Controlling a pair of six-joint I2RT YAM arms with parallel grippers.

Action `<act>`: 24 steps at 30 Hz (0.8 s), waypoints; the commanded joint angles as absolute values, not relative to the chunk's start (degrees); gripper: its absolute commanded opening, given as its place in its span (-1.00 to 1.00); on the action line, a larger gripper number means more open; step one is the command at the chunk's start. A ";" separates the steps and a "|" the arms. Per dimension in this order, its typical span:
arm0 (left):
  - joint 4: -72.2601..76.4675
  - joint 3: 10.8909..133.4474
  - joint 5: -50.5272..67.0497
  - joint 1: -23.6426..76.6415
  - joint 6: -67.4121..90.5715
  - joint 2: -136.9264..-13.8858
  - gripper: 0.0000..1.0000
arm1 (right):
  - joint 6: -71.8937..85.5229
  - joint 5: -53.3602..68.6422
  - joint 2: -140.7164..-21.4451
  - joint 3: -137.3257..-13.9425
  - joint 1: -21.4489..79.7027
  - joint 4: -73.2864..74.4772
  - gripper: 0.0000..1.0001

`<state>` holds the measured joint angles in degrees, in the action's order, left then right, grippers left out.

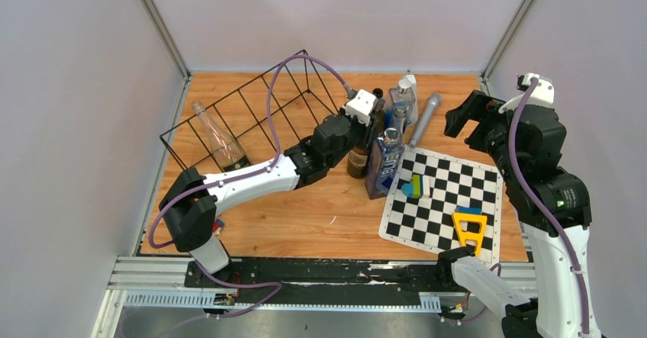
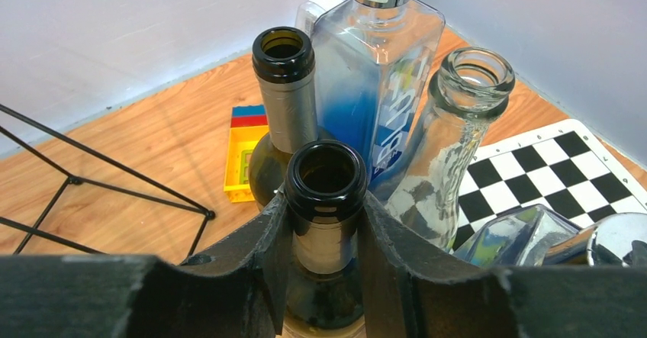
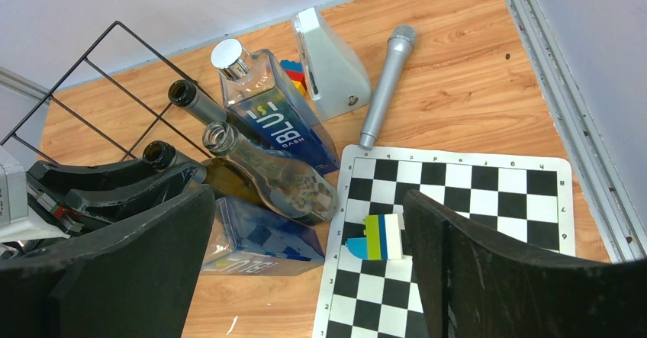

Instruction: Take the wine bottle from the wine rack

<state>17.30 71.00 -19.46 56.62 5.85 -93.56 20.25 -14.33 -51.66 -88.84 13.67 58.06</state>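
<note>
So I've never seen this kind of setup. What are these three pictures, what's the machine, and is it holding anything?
Two white robot arms are bolted at the near edge of a wooden table. One picture looks down from above; the other two come from cameras on each arm's wrist, so the dark shapes at the bottom are that arm's own fingers. The left claw is opening around the neck of a dark wine bottle standing beside other bottles. The right claw is open, holding nothing, above a checkerboard mat. The black wire wine rack at back left has a clear bottle lying in it. A silver microphone lies nearby.
</note>
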 commanded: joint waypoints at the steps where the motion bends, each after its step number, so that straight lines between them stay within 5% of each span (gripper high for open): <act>1: 18.13 74.31 -21.72 57.18 7.05 -93.09 -0.10 | 19.60 -13.58 -51.06 -88.40 13.40 57.33 0.90; 11: 15.98 74.27 -23.24 57.15 7.79 -92.69 0.32 | 19.29 -12.83 -51.07 -88.59 13.36 57.37 0.90; 24: 12.39 78.00 -24.00 57.17 7.39 -91.13 0.62 | 18.73 -12.56 -50.89 -88.82 13.40 57.29 0.90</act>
